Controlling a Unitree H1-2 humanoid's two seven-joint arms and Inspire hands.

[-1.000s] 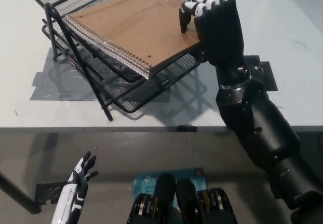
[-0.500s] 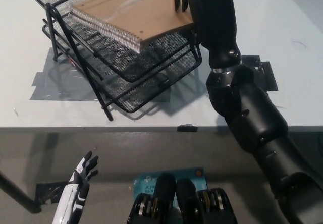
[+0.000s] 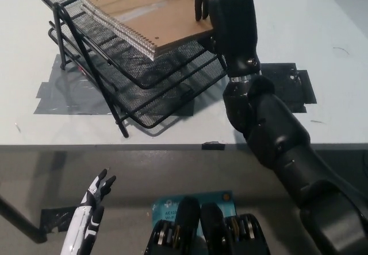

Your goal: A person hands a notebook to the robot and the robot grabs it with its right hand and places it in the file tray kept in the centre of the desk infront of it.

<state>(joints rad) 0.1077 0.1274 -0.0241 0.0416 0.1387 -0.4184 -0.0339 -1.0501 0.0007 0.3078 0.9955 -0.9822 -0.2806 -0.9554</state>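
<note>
A brown spiral-bound notebook (image 3: pixel 146 11) is held tilted above the black wire file tray (image 3: pixel 86 65), its coil edge facing the front left. My black right hand (image 3: pixel 227 11) grips the notebook's right edge, fingers curled over the cover. The notebook's near corner stops short of the tray's front rim. My white left hand (image 3: pixel 92 209) hangs low at the bottom left, below the desk edge, with fingers spread and nothing in it.
The tray stands on a white desk (image 3: pixel 322 88), fixed with grey tape patches (image 3: pixel 63 91) and dark tape (image 3: pixel 293 82). The desk's front edge runs across the middle of the picture. A blue label (image 3: pixel 192 200) lies on the floor below.
My right hand has carried the notebook back and to the left over the tray. The left hand has barely shifted.
</note>
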